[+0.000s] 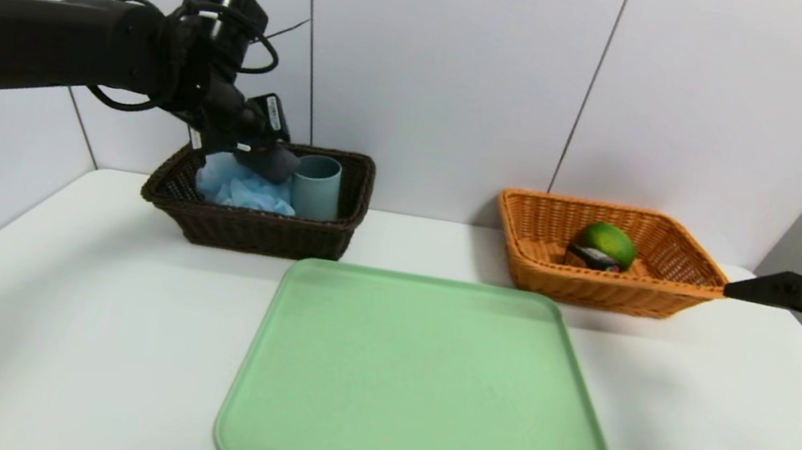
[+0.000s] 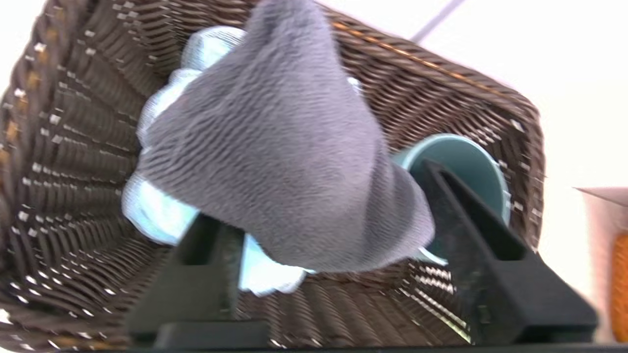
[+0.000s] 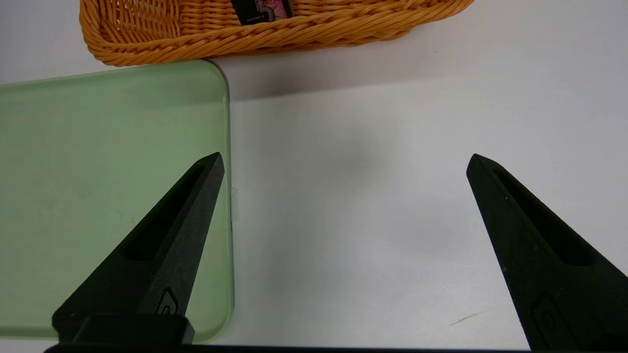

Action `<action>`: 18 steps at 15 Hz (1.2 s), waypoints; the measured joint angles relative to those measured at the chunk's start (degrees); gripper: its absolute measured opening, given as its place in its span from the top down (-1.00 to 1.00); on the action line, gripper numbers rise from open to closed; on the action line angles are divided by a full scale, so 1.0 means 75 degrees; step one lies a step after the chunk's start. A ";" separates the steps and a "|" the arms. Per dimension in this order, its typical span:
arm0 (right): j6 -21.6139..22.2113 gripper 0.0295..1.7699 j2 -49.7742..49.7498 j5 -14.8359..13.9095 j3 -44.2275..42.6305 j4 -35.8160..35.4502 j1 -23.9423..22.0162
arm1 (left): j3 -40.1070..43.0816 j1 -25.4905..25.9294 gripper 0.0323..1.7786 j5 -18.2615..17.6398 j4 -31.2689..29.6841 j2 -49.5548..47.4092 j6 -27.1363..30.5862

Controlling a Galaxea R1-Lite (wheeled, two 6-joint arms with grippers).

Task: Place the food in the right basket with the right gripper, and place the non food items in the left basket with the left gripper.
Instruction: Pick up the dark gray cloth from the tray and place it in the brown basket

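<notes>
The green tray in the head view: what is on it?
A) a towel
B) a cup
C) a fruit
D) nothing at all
D: the tray shows only its bare green surface, while the cup is in the dark brown basket and the fruit is in the orange one.

Left arm out, right arm off to its side

The left arm reaches in from its side, then bends down at the wrist. The left gripper [image 2: 319, 201] points down, with its two black fingers [image 2: 478, 250] spread wide apart. The right gripper [image 3: 346, 164] is over at the right side, and its two pointy black tips are wide apart too, with nothing between them.
</notes>
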 joint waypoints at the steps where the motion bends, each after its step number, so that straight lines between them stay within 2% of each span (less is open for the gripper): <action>1: 0.0000 -0.93 0.0000 0.0002 0.0000 0.0000 0.0000 | 0.0000 -0.0080 -0.47 0.0000 0.0018 -0.0073 -0.0023; 8: -0.0015 -0.93 0.0007 0.0015 0.0010 0.0008 0.0010 | 0.0000 -0.0275 -0.73 -0.0005 0.0094 -0.0492 -0.0037; 15: -0.0011 -0.93 0.0007 0.0023 0.0029 0.0008 0.0015 | -0.0021 -0.0268 -0.84 0.0018 0.0039 -0.0629 0.0024; 18: -0.0018 -0.93 0.0018 0.0023 0.0036 0.0011 0.0015 | -0.0023 -0.0153 -0.86 0.0044 0.0033 -0.0647 0.0278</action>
